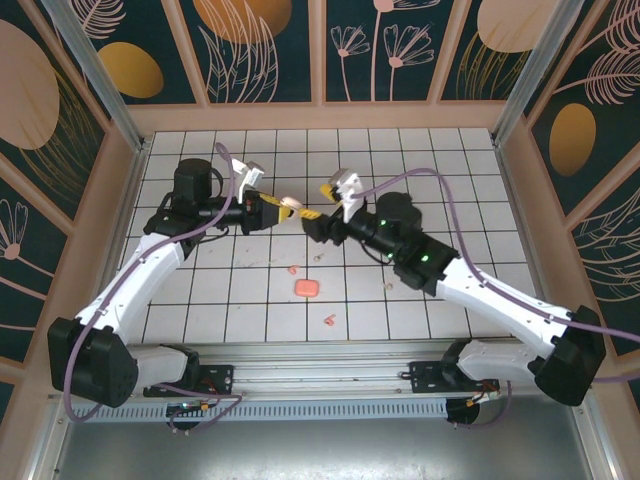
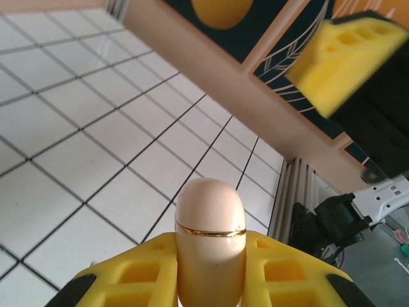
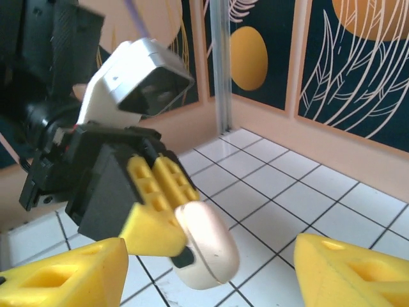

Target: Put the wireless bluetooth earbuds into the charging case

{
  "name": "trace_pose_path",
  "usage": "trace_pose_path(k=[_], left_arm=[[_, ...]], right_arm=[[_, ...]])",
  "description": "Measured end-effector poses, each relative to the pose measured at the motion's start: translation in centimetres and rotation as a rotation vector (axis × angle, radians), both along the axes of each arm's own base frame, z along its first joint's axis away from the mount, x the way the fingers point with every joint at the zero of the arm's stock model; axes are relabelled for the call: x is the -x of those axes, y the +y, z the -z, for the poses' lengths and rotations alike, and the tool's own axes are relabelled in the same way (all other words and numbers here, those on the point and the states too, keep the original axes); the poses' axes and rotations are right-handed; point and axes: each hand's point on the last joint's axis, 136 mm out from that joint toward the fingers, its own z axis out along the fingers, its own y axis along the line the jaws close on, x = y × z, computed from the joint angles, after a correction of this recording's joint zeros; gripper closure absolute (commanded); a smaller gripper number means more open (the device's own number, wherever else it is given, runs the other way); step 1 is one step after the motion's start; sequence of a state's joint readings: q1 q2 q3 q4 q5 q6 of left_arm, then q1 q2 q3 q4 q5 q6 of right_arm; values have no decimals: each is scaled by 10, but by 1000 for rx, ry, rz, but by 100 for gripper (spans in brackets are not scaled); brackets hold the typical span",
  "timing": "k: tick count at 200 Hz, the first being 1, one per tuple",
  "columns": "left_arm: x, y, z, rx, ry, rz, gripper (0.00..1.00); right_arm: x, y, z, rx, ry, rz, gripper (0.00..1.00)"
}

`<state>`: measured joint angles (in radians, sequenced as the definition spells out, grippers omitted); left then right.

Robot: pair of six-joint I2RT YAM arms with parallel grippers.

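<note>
Left end effector [image 1: 279, 208]: clamped on the closed cream case [image 2: 211, 233], held above the table [image 1: 450, 170].

Right end effector [image 3: 211, 268]: fingers wide apart, holding nothing. The case sits just ahead of them; cannot tell whether they touch.

Left wrist view: gold seam around the case.

Top view: pink case [image 1: 307, 288] on the table, with two pink earbuds [image 1: 292, 269] loose near it.
</note>
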<state>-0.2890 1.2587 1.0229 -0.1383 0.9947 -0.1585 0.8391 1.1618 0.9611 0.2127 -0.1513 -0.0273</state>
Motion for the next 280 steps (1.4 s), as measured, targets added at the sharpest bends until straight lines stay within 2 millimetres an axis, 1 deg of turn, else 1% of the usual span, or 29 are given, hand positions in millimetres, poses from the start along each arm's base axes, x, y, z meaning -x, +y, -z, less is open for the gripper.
trace_pose_path(k=[24,43,61,84,102,119,131,147,176,200,231,269,280], left_arm=[[3,-2,-15,40,-67,27,81],[6,-4,-24,63,-109,49,81],[11,-4,-29,78,-140,68,81],[17,-4,-36,94,-177,89,81],[21,-3,-42,101,-207,98,81],[24,-3,-46,106,-230,106,81],[26,-3,-47,108,-241,116,81],[27,-3,-48,107,-256,122,81],[27,-3,-48,102,-278,126,81],[28,-3,-49,100,-295,128,81],[31,-2,-52,101,-314,129,81],[34,-1,-57,105,-330,129,81],[36,0,-59,106,-335,129,81]], right_arm=[[-7,-13,-4,-55,62,-93,34],[-5,-20,-5,-72,82,-188,34],[-3,-21,-8,-73,87,-276,34],[-1,-15,-18,-52,66,-382,42],[0,-7,-26,-18,46,-453,44],[0,1,-30,30,-6,-524,48],[2,5,-28,53,-32,-577,48],[6,8,-19,74,-50,-638,48],[8,13,-6,89,-39,-716,48],[7,18,-7,91,-32,-772,48],[9,21,-9,86,-13,-828,52],[9,28,-5,80,31,-875,53],[9,31,-4,78,40,-890,55]])
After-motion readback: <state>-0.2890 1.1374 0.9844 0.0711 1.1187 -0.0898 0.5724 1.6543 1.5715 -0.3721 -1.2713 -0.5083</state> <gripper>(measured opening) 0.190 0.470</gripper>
